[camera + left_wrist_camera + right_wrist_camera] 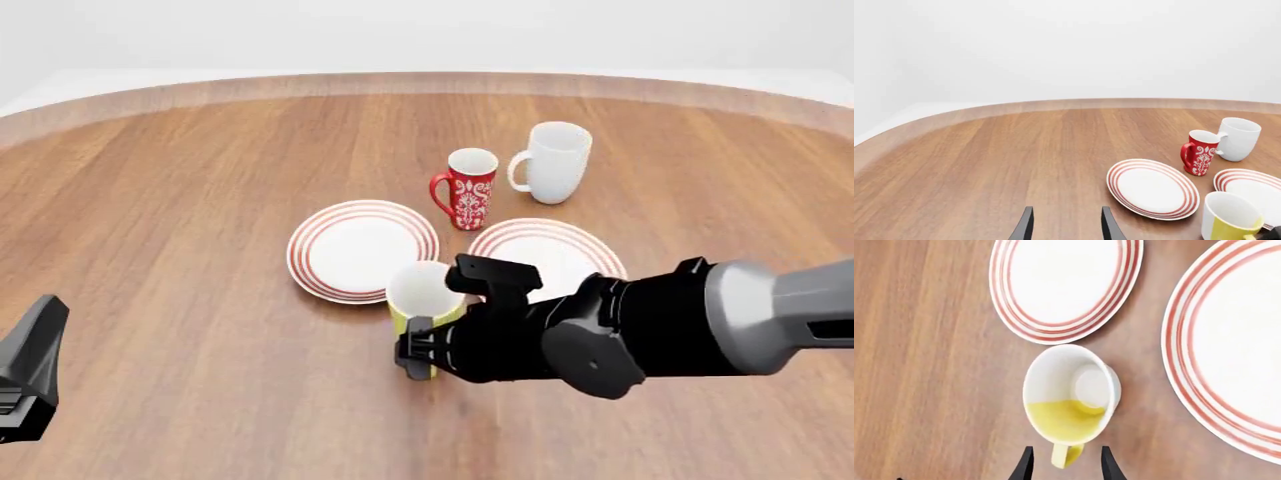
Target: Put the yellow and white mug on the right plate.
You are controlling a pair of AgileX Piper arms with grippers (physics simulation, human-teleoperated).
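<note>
The yellow and white mug (424,293) stands upright on the table between the two plates' near edges, also seen in the left wrist view (1229,218). In the right wrist view the mug (1071,400) shows its white inside, and its yellow handle (1066,455) points at my right gripper (1066,467). That gripper is open, one finger on each side of the handle, with gaps. From the front, the right gripper (416,355) sits just in front of the mug. The right plate (577,243) lies behind and right of the mug. My left gripper (1066,226) is open over bare wood.
The left plate (360,250) lies just behind and left of the mug. A red patterned mug (467,188) and a taller white mug (550,162) stand behind the plates. My right arm (667,325) crosses the table's near right. The left arm (30,365) stays at the near left edge.
</note>
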